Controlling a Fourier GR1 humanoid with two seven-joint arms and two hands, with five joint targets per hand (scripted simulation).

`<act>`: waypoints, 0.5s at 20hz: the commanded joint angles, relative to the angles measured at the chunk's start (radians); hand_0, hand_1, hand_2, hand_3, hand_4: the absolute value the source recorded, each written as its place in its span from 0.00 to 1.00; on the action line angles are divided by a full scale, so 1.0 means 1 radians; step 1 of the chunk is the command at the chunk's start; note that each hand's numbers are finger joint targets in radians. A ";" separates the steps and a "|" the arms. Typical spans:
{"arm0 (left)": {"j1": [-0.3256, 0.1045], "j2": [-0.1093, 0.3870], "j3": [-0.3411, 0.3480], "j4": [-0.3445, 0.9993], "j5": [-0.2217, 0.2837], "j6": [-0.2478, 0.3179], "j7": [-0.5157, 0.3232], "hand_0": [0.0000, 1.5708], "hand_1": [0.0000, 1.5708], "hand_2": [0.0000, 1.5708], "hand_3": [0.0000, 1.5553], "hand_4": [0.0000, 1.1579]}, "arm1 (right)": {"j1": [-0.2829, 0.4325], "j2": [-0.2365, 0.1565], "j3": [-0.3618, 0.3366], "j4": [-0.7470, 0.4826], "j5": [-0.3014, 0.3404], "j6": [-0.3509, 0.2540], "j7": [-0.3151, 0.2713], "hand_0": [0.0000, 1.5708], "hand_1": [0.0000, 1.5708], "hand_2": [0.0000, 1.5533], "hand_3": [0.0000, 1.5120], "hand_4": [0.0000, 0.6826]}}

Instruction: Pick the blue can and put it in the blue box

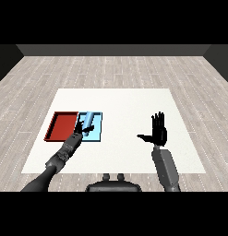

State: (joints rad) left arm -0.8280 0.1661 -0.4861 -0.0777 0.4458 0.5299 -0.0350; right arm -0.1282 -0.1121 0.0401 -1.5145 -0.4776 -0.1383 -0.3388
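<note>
Placement is the step in hand, by my reading: the left hand (82, 128) reaches over the near edge of the light blue tray (98, 134), its fingers curled round the lower end of the blue can (89, 119). That can lies tilted, its upper end pointing toward the far side of the tray, and it sits within the tray's outline; whether it already rests on the tray floor or hangs just above it I cannot tell. Just left of the blue tray, touching it side by side, lies the red tray (61, 125), with nothing in it that I can see. Well apart on the right of the white table (129, 101), the right hand (158, 132) is raised with fingers straight and spread, thumb out to the left, holding nothing. The next move likely calls for uncurling the left fingers and drawing the hand back toward the near edge without dragging the can along.
</note>
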 commanded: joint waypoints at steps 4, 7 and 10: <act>-0.072 0.034 0.014 0.075 -0.032 -0.109 0.061 0.00 0.00 0.00 0.00 0.00 | -0.017 0.008 -0.020 0.019 0.008 -0.009 -0.004 0.00 0.00 0.00 0.00 0.00; -0.039 -0.021 0.019 0.076 -0.051 -0.032 0.032 0.00 0.00 0.00 0.00 0.00 | 0.035 0.032 0.002 -0.001 0.013 0.030 -0.053 0.00 0.00 0.00 0.00 0.00; -0.054 0.005 0.015 0.077 -0.063 -0.016 0.007 0.00 0.00 0.00 0.00 0.00 | -0.031 0.012 -0.039 0.049 -0.011 0.041 -0.032 0.00 0.00 0.00 0.00 0.00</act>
State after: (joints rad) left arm -0.8833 0.1654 -0.4724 -0.0167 0.4000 0.4839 -0.0038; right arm -0.1181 -0.0912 0.0280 -1.5026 -0.4731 -0.1172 -0.3729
